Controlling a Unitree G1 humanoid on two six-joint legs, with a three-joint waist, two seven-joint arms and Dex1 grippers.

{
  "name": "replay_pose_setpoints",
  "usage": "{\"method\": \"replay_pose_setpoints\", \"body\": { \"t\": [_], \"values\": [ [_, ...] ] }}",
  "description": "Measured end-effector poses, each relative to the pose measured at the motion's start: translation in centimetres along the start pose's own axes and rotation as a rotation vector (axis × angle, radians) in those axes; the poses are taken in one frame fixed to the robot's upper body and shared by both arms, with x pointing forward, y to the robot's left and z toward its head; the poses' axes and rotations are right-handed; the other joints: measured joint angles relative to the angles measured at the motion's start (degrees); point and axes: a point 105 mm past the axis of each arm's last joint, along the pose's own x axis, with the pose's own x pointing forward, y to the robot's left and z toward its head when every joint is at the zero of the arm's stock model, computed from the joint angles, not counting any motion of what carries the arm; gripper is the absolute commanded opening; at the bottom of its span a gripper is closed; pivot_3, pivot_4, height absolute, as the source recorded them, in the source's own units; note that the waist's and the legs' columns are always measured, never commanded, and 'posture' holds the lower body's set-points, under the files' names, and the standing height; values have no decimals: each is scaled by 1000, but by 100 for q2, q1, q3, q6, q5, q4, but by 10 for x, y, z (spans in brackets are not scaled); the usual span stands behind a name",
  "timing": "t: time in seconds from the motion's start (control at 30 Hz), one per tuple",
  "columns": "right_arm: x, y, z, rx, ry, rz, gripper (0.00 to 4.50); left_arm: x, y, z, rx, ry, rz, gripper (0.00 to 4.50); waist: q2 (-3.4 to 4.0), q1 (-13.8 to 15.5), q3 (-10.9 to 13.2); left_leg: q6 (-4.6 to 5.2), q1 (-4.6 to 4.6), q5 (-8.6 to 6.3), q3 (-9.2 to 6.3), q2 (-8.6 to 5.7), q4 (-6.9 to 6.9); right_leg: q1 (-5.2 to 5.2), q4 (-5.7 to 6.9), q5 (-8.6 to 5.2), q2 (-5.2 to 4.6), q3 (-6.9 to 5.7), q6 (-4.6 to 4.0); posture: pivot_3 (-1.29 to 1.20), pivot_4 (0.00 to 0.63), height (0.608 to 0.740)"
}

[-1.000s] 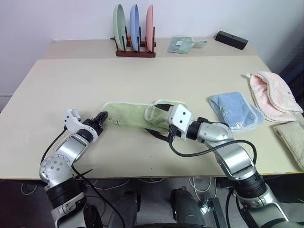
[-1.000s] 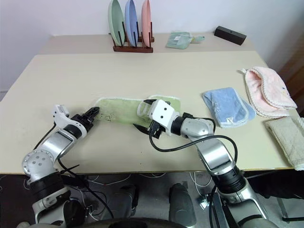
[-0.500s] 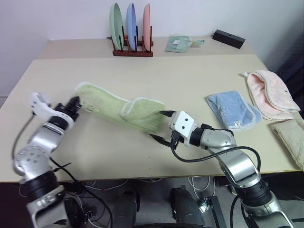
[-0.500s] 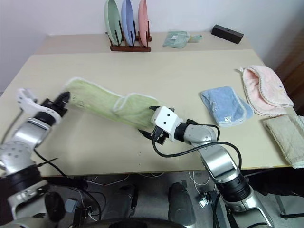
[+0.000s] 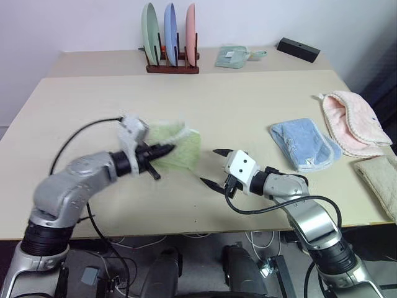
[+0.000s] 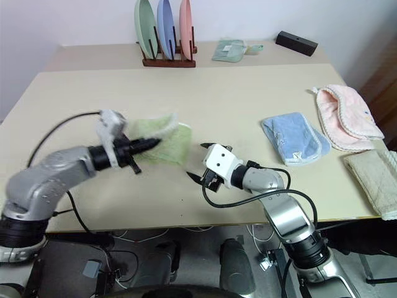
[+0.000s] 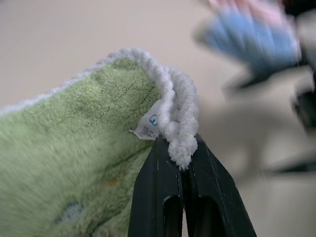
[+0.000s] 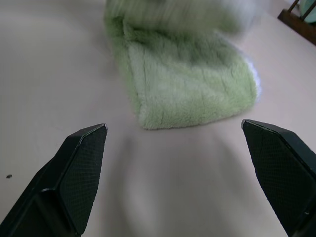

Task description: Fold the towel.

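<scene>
Pinching the white corded edging of the towel (image 7: 74,148), left gripper (image 5: 162,149) has both black fingers pressed tight together on the hem beside a small white care label. Towel is light green terry, deep fluffy pile, thin white trim; it lies bunched and doubled over near the middle of the table (image 5: 260,93), one part held up off the surface at the left gripper, the rest resting flat with a rounded folded end. Faint coloured print visible in the pile from the left wrist view.

Right gripper (image 5: 212,166) just beside the towel's near end, apart from it, jaws spread wide and empty; finger pads (image 8: 79,173) black, finely textured, wedge-shaped.

Table top matte beige, smooth. Light blue towel (image 5: 305,144), folded, soft pile, toward the right side. Pink towel (image 5: 355,125) crumpled past it near the right edge. Three upright plates (image 5: 169,34) — green, blue, pink — in a dark wooden rack at the far side. Flat black box (image 5: 299,49) at far right
</scene>
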Motion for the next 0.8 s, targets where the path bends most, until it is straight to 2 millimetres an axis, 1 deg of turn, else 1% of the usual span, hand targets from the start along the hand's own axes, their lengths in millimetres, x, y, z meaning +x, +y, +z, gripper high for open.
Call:
{"method": "replay_pose_setpoints", "body": {
  "t": [0.1, 0.2, 0.23, 0.3, 0.33, 0.37, 0.47, 0.53, 0.63, 0.67, 0.73, 0.77, 0.8],
  "values": [
    [0, 0, -1, 1, 4, -11, 4500, 11, -4, -15, 25, 47, -18, 23, -1, 12, 0, 0, -2, 0, 0, 0, 1, 0, -1, 1, 0, 0, 3, 0, 150, 740],
    [-1, 1, -6, 11, 16, -21, 4500, 14, 1, -26, 37, 75, 2, 23, -1, 15, 0, 0, -2, 0, 0, 0, 0, 0, -1, 5, 0, 0, 11, 0, 150, 740],
    [-2, 1, -6, 12, 19, -24, 4500, 14, 2, -28, 32, 82, 7, 295, -1, 13, 0, 0, -2, 0, -1, 0, 0, 0, -1, 7, 0, 0, 14, 0, 150, 740],
    [-2, 1, -8, 11, 24, -29, 4500, 14, 1, -30, 14, 75, -5, 962, -1, 17, 0, 0, -2, 0, -1, 0, 0, 0, -1, 7, 0, 0, 14, 0, 150, 740],
    [-2, 1, -8, 11, 25, -30, 4500, 14, 0, -31, 4, 73, -13, 1473, -1, 14, 0, 0, -2, 0, -1, 0, 0, 0, -1, 7, -1, 0, 15, 0, 150, 740],
    [-2, 1, -8, 11, 25, -31, 4500, 13, -1, -31, -4, 70, -19, 1882, -1, 10, 0, 0, -2, 0, -1, 0, 0, 0, -1, 7, -1, 0, 15, 0, 150, 740],
    [-2, 1, -8, 10, 24, -33, 4500, 5, 3, -23, -46, 25, -22, 3517, -1, 7, 0, 0, -1, 0, -2, 0, 0, -1, 1, 8, 0, -1, 16, 0, 150, 740],
    [-1, 0, -6, 9, 19, -35, 4500, -7, 9, -13, -85, -19, -18, 4461, -1, -7, 1, 0, -2, 0, -2, 1, 0, -1, 1, 8, 0, -1, 16, 0, 150, 740],
    [0, -3, -1, 6, 3, -39, 3650, -30, 19, 0, -127, -64, 9, 4500, -1, -16, 1, 0, 1, 0, -3, 1, -2, -2, 3, 8, 0, -1, 17, 0, 150, 740],
    [0, -4, 0, 15, -1, -39, 3165, -38, 22, 3, -158, -89, 23, 4228, -1, -11, 1, 0, 1, 0, -3, 1, -2, -2, 3, 8, 0, -1, 17, 0, 150, 740],
    [2, -8, 4, 39, -17, -48, 2216, -50, 32, 10, -201, -145, 64, 3533, -1, 2, 1, 0, 1, 1, -4, 1, -1, -1, 3, 8, 0, -2, 17, 0, 150, 740],
    [4, -10, 8, 50, -35, -55, 1618, -55, 38, 13, -204, -165, 98, 3011, -1, 2, 1, -2, 1, 2, -4, 1, 0, -1, 3, 9, 0, -1, 17, 0, 150, 740],
    [7, -14, 14, 62, -59, -66, 1118, -59, 43, 16, -204, -185, 131, 2506, -1, 2, 1, -3, 1, 2, -4, 1, 0, 0, 4, 9, 0, -1, 16, 0, 150, 740]
  ]
}}
